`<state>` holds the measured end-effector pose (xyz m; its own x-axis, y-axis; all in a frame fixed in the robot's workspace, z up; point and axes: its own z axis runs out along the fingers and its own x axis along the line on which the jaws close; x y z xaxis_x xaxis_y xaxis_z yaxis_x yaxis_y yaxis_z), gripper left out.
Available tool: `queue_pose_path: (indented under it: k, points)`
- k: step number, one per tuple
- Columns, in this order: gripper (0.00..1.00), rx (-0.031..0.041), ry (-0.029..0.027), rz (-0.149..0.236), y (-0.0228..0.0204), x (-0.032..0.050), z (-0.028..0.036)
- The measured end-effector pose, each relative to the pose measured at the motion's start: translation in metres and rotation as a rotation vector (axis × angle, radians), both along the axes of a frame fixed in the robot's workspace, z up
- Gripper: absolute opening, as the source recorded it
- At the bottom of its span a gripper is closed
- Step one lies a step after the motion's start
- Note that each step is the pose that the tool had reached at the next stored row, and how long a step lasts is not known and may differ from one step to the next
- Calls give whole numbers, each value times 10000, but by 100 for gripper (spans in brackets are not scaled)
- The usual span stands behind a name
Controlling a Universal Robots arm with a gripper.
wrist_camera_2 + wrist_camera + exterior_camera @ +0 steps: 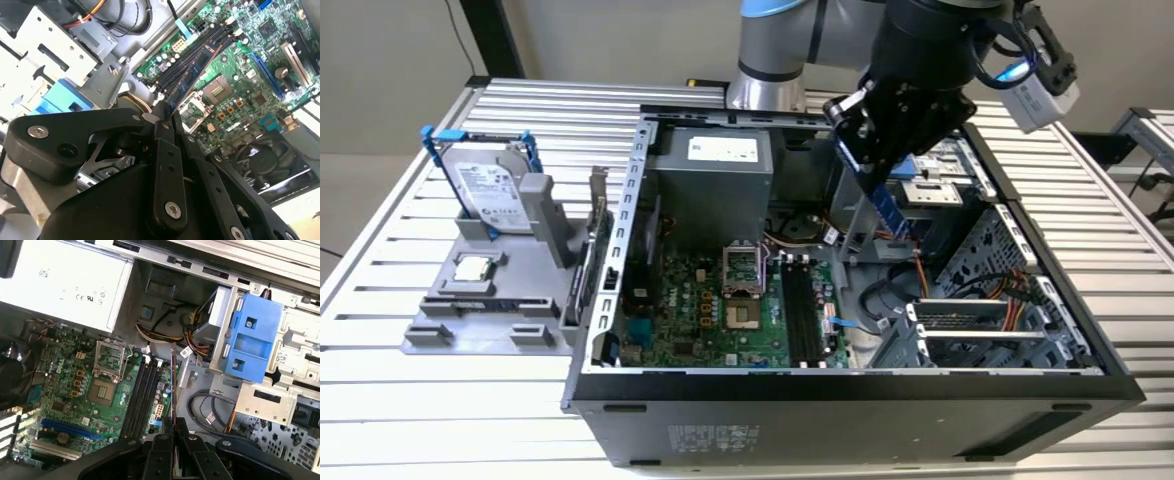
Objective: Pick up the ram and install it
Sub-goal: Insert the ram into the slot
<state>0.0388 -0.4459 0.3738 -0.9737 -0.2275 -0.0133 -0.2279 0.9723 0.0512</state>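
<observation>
While the arm reaches down into the open case, its jaws grip the ram near its middle, hanging steeply above the motherboard near the black slots, with the blue bracket and cables beyond.

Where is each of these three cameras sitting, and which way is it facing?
Exterior view: off the arm, raised, looking down into the open computer case; shows the arm and the end effector gripping the ram.
First wrist view: on the wrist, looking past the end effector at the motherboard.
Second wrist view: on the wrist too, facing the same motherboard from another angle.
Shared: both wrist views show the held ram and the black slots.
</observation>
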Motion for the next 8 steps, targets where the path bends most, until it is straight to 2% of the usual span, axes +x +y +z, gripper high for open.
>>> queue_pose_path:
  k: [8]
  points:
    - [0,0,0,-1127,0,0,0]
